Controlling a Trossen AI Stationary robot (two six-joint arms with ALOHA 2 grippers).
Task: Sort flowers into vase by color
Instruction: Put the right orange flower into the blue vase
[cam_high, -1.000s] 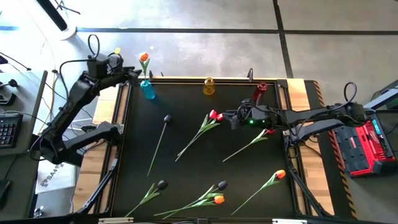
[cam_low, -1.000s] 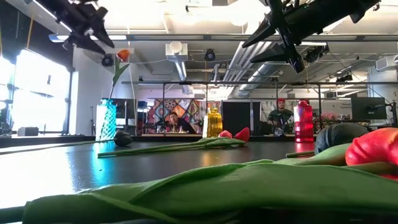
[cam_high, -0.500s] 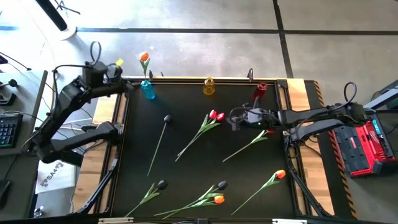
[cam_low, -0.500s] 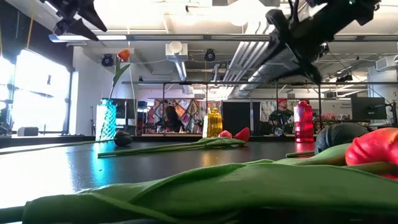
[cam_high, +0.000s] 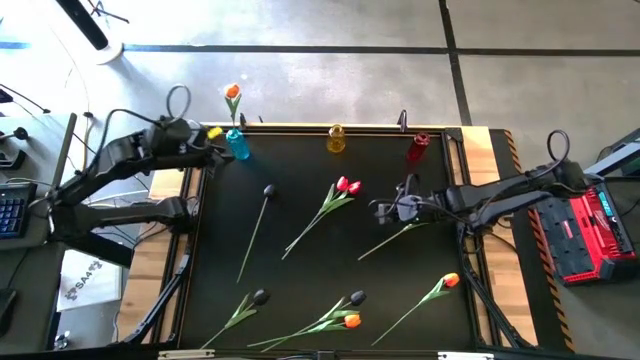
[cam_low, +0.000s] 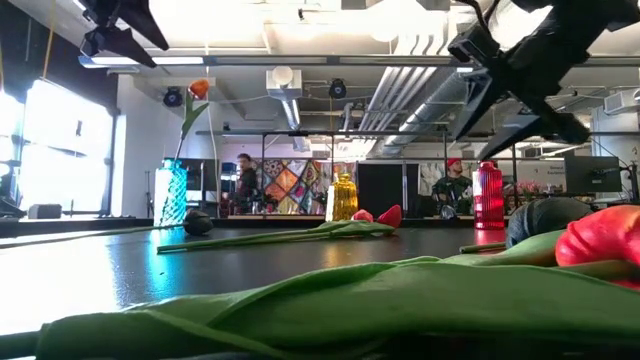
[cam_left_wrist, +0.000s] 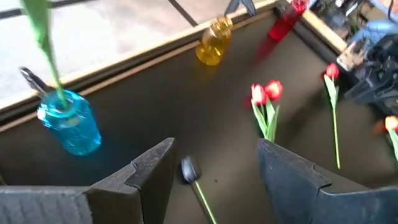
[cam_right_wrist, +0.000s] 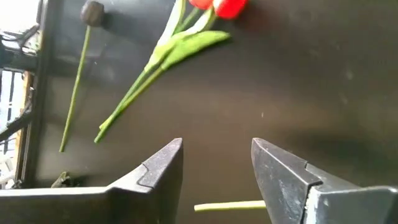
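While one orange tulip (cam_high: 232, 93) stands in the blue vase (cam_high: 237, 144) at the table's (cam_high: 300, 160) far left corner, your left gripper (cam_high: 214, 147) hovers just beside that vase, fingers spread and empty. Your right gripper (cam_high: 384, 209) hangs mid-table, fingers apart, over a green stem (cam_right_wrist: 227, 206), near the paired red tulips (cam_high: 346, 186). The other flowers lie scattered on the black tabletop.

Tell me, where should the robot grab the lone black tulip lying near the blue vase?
Probably mid-stem on the black tulip, coming straight down from above. It lies flat on the table, its stem thin, bare and well apart from the other flowers, so open fingers can straddle it.
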